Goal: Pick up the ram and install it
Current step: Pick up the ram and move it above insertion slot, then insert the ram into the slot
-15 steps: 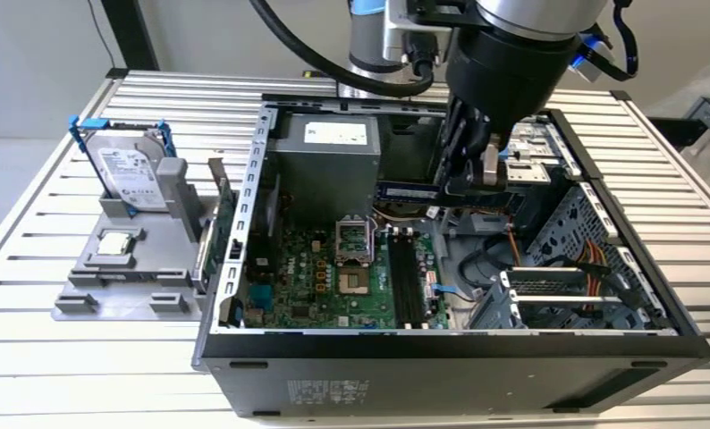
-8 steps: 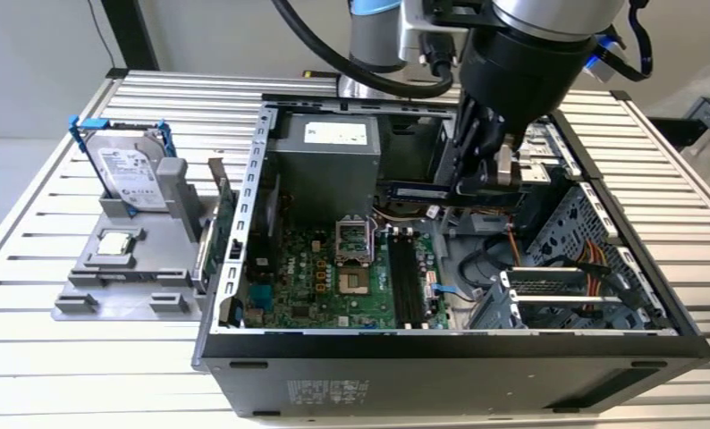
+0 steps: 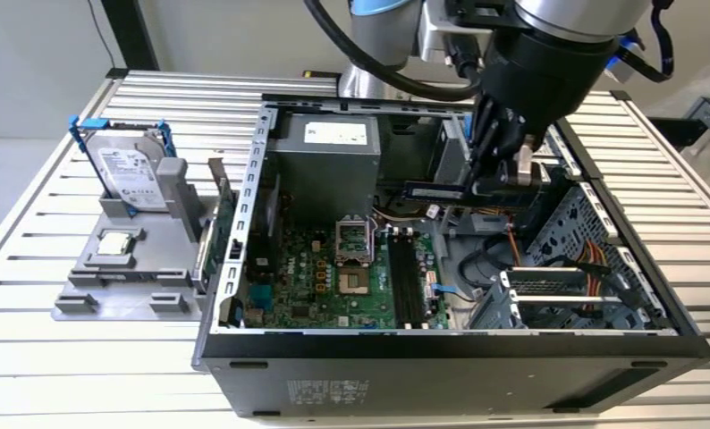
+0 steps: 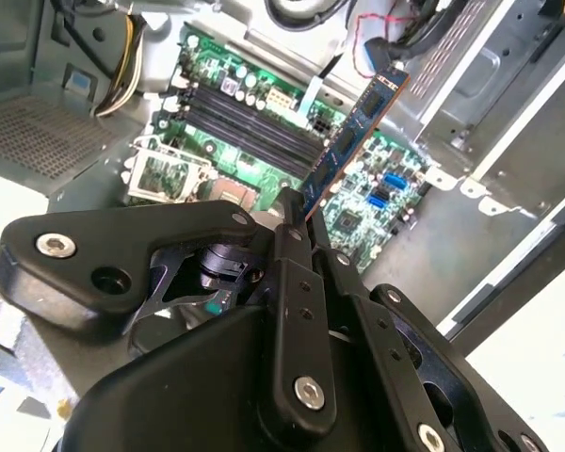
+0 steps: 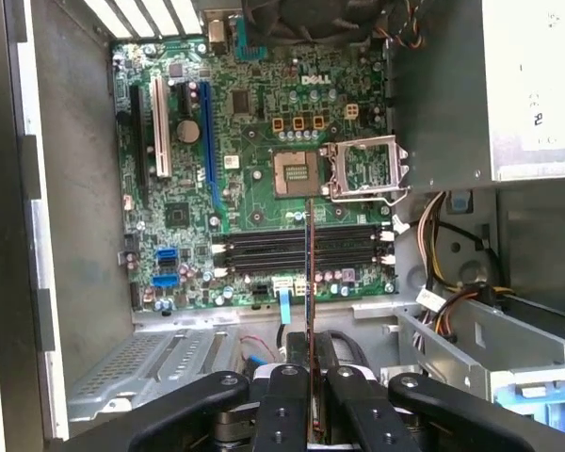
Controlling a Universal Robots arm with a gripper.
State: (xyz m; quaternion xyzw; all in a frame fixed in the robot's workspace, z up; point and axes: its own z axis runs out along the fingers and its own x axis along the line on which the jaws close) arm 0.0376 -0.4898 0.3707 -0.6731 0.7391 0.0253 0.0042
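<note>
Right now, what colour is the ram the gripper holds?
The ram is dark blue, clearest in the second wrist view.

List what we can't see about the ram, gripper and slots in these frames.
Ram, second wrist view: its near end is hidden inside the gripper.
Ram, first wrist view: edge-on, so faces and notch are unreadable; it crosses part of the slots.
Slot latches: too small to tell open or shut.
Exterior view: the arm covers the clamp point.
</note>
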